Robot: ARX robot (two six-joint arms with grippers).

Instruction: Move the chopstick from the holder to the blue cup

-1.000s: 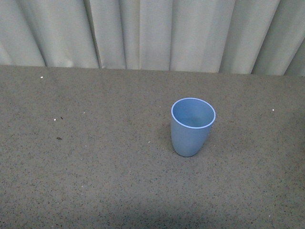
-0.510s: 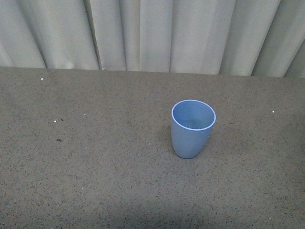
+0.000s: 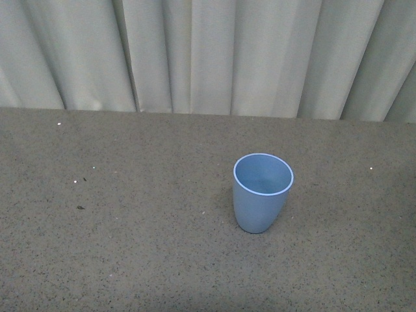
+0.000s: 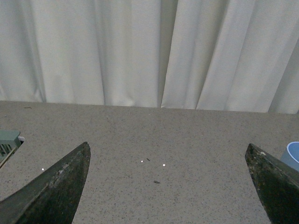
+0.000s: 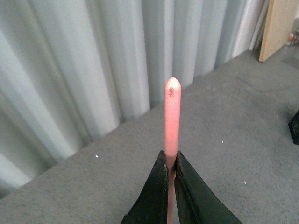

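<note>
Speckled grey-brown tabletop (image 3: pixel 130 260), bounded at its far edge by a pale, vertically pleated curtain (image 3: pixel 208 52). A few white specks (image 3: pixel 59 123) and one dark fleck (image 3: pixel 80 207) lie scattered on its left part, well apart from one another. In the right wrist view, a light wooden panel (image 5: pixel 280 25) stands upright just beside the pleated curtain, at the far edge of the surface
</note>
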